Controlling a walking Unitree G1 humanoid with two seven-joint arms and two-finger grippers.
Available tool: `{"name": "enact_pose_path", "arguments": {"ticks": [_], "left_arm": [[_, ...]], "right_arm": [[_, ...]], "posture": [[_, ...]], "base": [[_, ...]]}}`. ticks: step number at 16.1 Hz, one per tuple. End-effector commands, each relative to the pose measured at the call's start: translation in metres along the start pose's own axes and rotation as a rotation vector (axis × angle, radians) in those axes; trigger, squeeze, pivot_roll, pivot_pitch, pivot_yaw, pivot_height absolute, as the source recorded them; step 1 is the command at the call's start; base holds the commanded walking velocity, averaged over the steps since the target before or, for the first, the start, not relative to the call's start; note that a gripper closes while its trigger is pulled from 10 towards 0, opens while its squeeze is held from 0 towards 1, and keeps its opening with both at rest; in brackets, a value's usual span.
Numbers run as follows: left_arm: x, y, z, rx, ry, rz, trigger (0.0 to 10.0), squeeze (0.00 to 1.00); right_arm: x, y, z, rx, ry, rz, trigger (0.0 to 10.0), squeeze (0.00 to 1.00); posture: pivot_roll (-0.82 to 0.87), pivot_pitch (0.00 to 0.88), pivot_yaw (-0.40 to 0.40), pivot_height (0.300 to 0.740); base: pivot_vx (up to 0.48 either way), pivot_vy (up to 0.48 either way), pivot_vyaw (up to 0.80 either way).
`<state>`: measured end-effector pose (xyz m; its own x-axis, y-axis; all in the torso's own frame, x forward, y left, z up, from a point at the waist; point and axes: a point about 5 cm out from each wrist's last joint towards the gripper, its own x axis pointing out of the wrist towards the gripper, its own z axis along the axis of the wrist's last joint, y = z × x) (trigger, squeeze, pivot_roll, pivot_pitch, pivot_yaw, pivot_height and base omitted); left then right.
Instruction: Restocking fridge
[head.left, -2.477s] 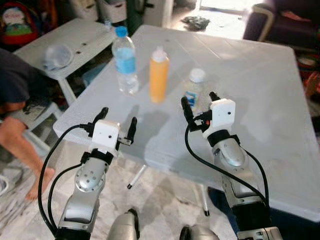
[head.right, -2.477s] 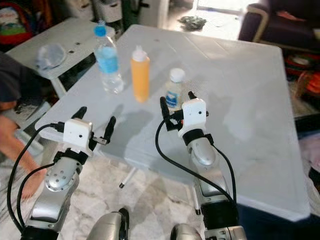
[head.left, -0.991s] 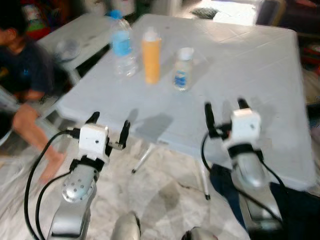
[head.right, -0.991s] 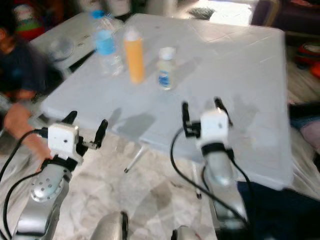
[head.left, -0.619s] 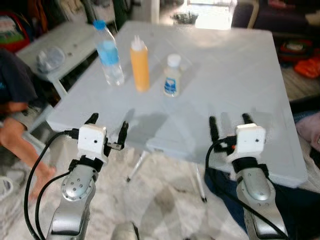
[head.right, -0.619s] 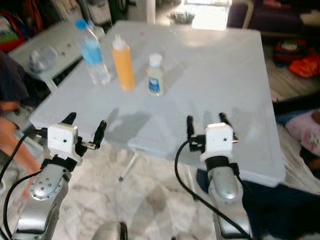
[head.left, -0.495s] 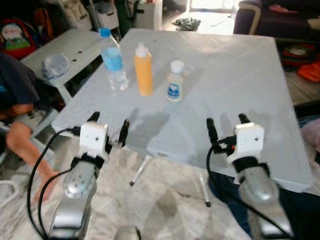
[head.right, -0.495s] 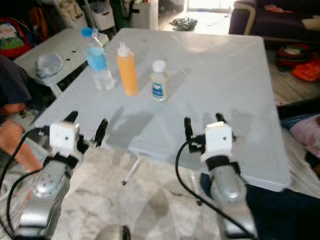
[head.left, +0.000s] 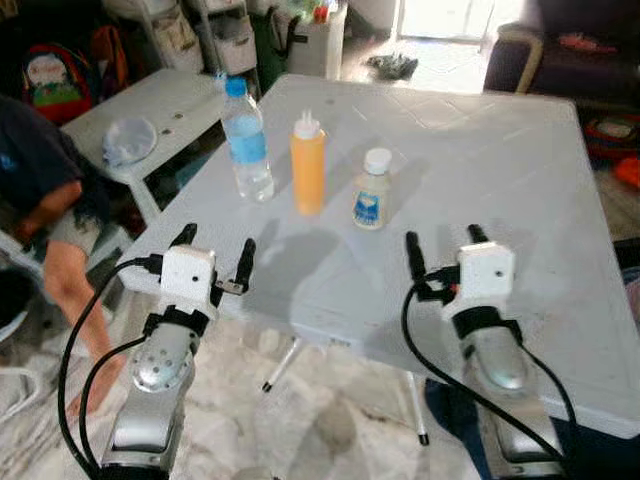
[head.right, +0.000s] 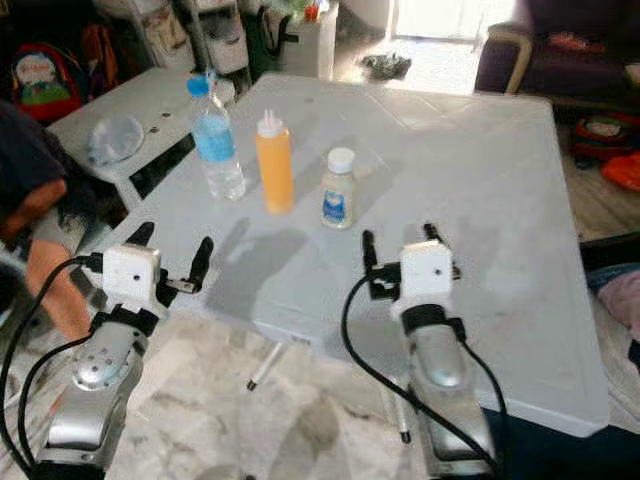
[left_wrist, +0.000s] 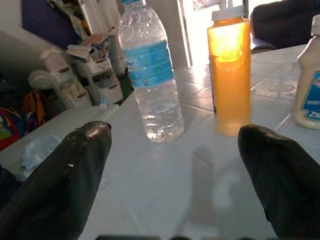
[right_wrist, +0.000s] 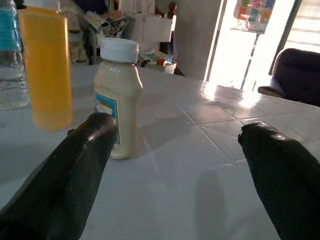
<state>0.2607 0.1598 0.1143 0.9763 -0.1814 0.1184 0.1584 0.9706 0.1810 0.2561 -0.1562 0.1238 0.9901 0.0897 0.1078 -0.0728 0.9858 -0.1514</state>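
- We see three containers standing upright in a row on the white table (head.left: 520, 160), toward its far left part: a clear water bottle (head.left: 246, 140) with a blue cap and label on the left; an orange squeeze bottle (head.left: 308, 165) in the middle; a small cream-coloured bottle (head.left: 372, 190) with a white cap and blue label on the right; none touches its neighbour
- We find the right gripper (head.left: 442, 243) above the table's near part, its fingers apart and holding nothing; the small cream-coloured bottle stands just beyond it, slightly to its left
- We find the left gripper (head.left: 214, 248) at the table's near left edge, fingers likewise spread and empty; its wrist view looks toward the water bottle and the orange squeeze bottle
- To the left we see a second white table (head.left: 160, 105) with a crumpled clear bag (head.left: 125, 137) on it; a person (head.left: 45, 210) in a dark top bends at the left edge
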Motion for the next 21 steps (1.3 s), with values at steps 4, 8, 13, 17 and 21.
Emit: {"name": "enact_pose_path", "arguments": {"ticks": [4,8,13,17,21], "left_arm": [[-0.007,0.003,-0.018,-0.019,0.079,0.012,10.0,0.0],[-0.004,-0.01,-0.016,-0.038,0.041,-0.008,10.0,0.0],[0.005,-0.006,-0.003,-0.011,-0.017,-0.002,10.0,0.0],[0.006,0.006,0.002,0.012,-0.03,0.049,10.0,0.0],[0.003,0.001,0.001,0.008,-0.023,0.04,10.0,0.0]], "right_arm": [[0.0,-0.009,-0.002,0.0,0.038,0.001,10.0,0.0],[-0.007,-0.01,-0.009,0.01,0.029,-0.028,10.0,0.0],[0.004,-0.008,0.001,-0.03,-0.019,0.006,10.0,0.0],[0.015,0.01,0.019,-0.004,-0.103,0.143,10.0,0.0],[0.016,0.025,0.028,-0.021,-0.148,0.216,10.0,0.0]], "posture": [[-0.05,0.0,0.042,0.74],[-0.05,0.0,0.059,0.74],[-0.05,0.0,0.05,0.74],[-0.02,0.0,0.045,0.74],[-0.02,0.0,0.044,0.74]], "base": [[0.436,0.0,0.0],[0.428,0.0,0.0],[0.085,0.0,0.0],[0.0,0.0,0.19],[0.0,0.0,0.72]]}}
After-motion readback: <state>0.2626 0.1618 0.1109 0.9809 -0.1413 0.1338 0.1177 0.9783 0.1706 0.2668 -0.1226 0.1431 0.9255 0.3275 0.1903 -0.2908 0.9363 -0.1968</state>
